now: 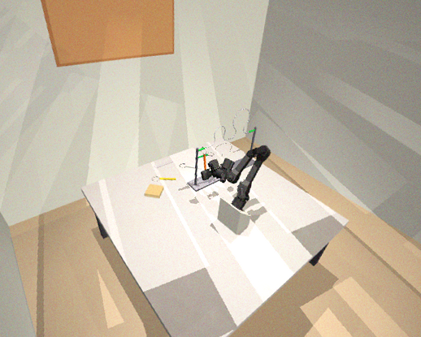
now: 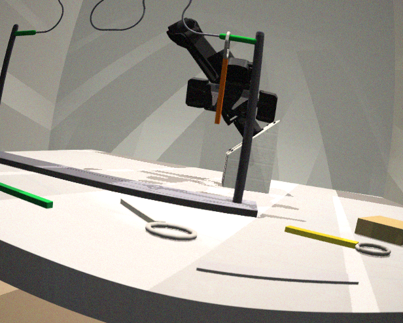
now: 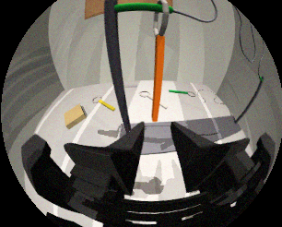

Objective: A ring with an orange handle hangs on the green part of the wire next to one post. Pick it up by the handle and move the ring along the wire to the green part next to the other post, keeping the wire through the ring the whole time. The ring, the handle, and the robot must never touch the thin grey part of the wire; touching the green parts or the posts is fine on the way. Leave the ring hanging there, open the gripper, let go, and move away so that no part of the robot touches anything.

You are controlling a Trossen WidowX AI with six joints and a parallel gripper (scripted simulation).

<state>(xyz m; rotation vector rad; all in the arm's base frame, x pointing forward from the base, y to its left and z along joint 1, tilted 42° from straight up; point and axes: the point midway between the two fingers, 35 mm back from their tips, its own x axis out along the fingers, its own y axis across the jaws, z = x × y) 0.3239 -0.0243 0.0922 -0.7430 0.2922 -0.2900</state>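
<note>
Gripper (image 1: pixel 210 169) (image 2: pixel 228 101) (image 3: pixel 158 124) is partly open, with a moderate gap between its fingertips and nothing gripped. Desk (image 1: pixel 183 232) (image 2: pixel 101 235) (image 3: pixel 92 134) lies below it. Black arm (image 1: pixel 254 175) (image 2: pixel 201 50) extends behind it. Dark base bar (image 1: pixel 196 187) (image 2: pixel 134 191) (image 3: pixel 203 129) runs crosswise beneath and ahead of it. Near post (image 1: pixel 195 170) (image 2: pixel 250 118) (image 3: pixel 115 65) stands upright just to the gripper's left; far post (image 1: pixel 253 141) (image 2: pixel 7 63) (image 3: pixel 251 99) stands well off to its right. Pale panel (image 1: pixel 230 218) (image 2: pixel 250 168) is noted behind the gripper, by the arm's foot. Tan block (image 1: pixel 153 191) (image 2: pixel 380 230) (image 3: pixel 75 116) rests on the desk, ahead and left. Yellow stick (image 1: pixel 168 178) (image 2: pixel 319 236) (image 3: pixel 107 105), with a ring at its end, lies ahead and left too. Orange handle (image 1: pixel 205 162) (image 2: pixel 221 90) (image 3: pixel 158 78) hangs nearly upright just ahead of the fingertips, outside their grip. Its grey ring (image 2: pixel 227 45) (image 3: pixel 163 20) is above the gripper, on the green part (image 1: pixel 201 149) (image 2: pixel 240 38) (image 3: pixel 138 6) next to the near post.
</note>
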